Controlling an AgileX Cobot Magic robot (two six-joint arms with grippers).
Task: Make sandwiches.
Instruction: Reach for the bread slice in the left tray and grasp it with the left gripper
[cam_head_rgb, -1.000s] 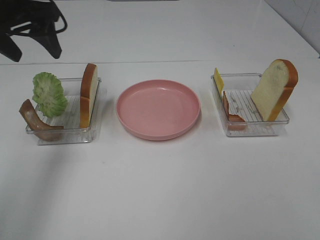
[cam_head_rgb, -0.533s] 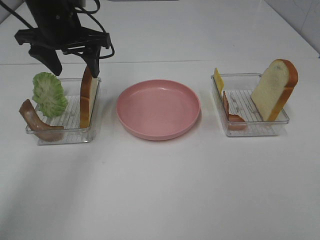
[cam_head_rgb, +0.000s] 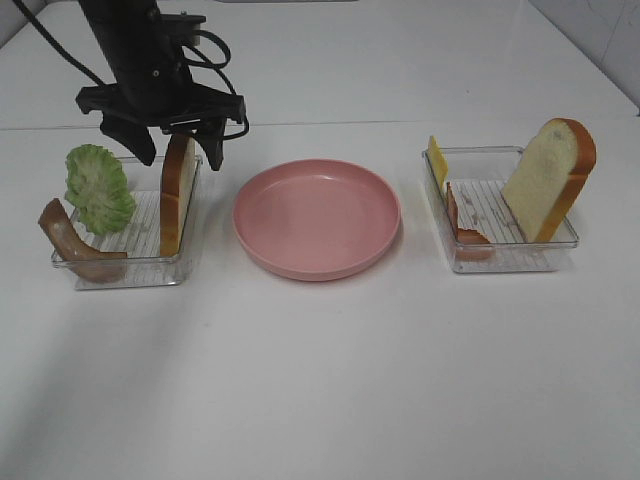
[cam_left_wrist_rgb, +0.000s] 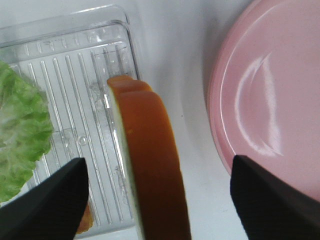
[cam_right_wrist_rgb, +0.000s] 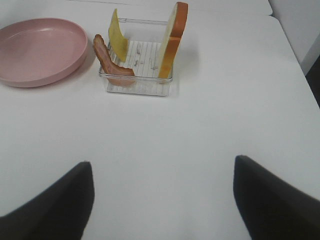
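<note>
Two steps remain before anything is stacked: grasp and carry. The left gripper (cam_head_rgb: 180, 152), jaws spread and gripping nothing, straddles the upright bread slice (cam_head_rgb: 176, 195) in the clear tray (cam_head_rgb: 120, 275) left of the pink plate (cam_head_rgb: 316, 215). Next it likely must lower, close on the crust, then lift toward the plate. The right gripper (cam_right_wrist_rgb: 160, 200), also spread and empty, waits well away from the plate.

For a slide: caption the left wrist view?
Open left gripper straddling the upright bread slice in its clear tray, between lettuce and pink plate.
</note>
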